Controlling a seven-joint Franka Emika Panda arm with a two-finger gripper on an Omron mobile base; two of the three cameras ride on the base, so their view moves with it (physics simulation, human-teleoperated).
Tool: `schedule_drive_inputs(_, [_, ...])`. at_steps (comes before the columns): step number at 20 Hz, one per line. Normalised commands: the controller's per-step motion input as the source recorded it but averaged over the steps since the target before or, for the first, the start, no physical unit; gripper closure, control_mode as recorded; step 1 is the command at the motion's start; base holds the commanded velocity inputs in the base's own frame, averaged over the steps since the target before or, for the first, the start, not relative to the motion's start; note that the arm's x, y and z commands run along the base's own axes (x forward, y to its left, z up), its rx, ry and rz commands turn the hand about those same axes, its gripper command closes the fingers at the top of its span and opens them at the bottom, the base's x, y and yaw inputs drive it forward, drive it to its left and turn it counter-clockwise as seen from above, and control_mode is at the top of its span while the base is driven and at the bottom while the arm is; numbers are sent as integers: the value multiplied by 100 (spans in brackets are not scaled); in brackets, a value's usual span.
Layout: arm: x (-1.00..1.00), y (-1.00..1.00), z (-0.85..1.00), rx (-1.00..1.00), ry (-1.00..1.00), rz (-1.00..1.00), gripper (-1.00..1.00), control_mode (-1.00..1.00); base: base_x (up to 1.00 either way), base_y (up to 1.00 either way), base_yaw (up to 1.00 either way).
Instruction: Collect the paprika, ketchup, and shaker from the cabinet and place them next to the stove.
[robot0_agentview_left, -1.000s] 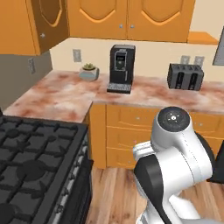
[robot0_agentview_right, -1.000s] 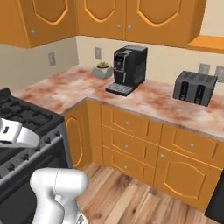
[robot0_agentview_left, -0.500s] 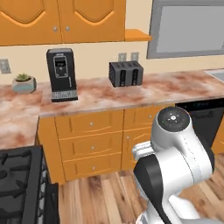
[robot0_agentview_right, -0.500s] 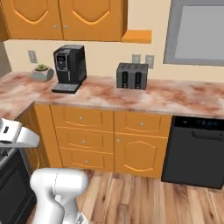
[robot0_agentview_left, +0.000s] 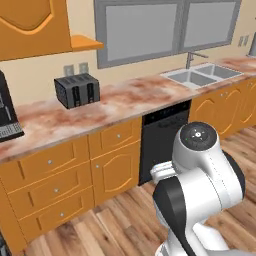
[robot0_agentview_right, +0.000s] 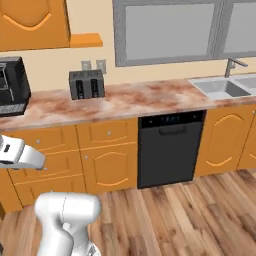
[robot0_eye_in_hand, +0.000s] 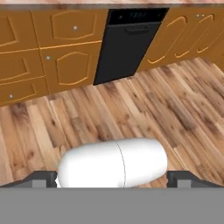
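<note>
Your claw (robot0_eye_in_hand: 112, 177) stands wide and empty over the wooden floor (robot0_eye_in_hand: 144, 118). A closed corner of the cabinet (robot0_agentview_left: 30, 25) hangs far left, above the counter (robot0_agentview_left: 115, 105).

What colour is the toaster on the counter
Dark grey to black toaster, best seen in the right base view.
</note>
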Motion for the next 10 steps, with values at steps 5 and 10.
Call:
schedule_drive_inputs(5, [0, 0, 0, 0, 0, 0, -100, 100, -3, 0, -62])
schedule_drive_inputs(10, [0, 0, 0, 0, 0, 0, -100, 100, 0, 0, -61])
